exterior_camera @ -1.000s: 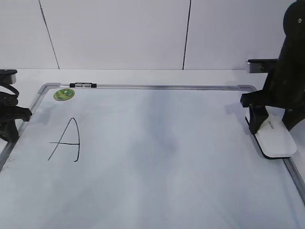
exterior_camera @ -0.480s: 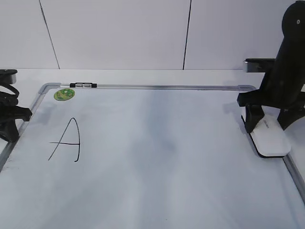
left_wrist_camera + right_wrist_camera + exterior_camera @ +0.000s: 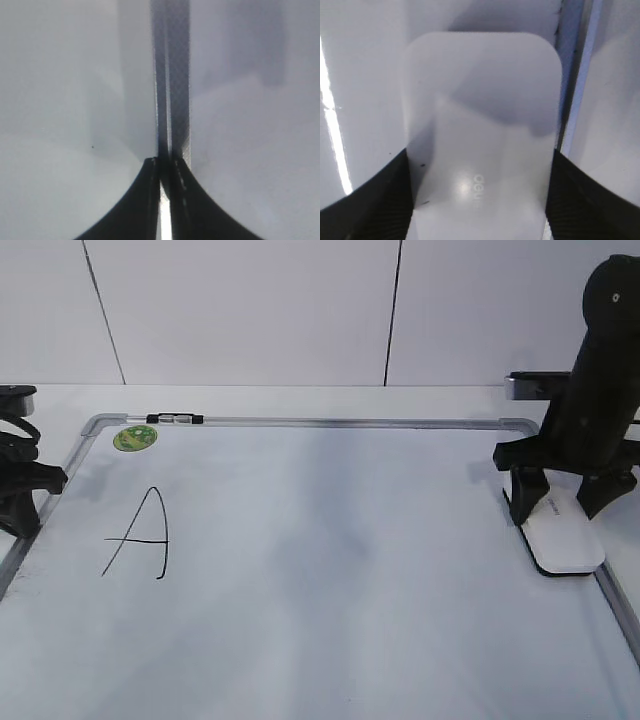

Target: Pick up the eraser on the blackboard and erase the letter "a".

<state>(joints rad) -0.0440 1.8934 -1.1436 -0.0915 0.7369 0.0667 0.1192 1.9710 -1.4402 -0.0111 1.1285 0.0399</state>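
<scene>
A pale panelled wall backs the white tabletop (image 3: pixel 300 400), where the blackboard (image 3: pixel 330 560) lies flat. The eraser (image 3: pixel 562 538) sits on its right edge by the frame, the right gripper (image 3: pixel 565 502) straddling it, jaws pressed on its 2 long sides. The left gripper (image 3: pixel 164 172) rests at the left frame, jaws closed. A capital "A" (image 3: pixel 140 532) remains.

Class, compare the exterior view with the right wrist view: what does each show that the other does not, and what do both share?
Only the exterior view shows the capital "A", green sticker, marker and the left end effector. Only the right wrist view shows the eraser's grey lettering closely. Both show the eraser between the right end effector fingers, on the blackboard.
</scene>
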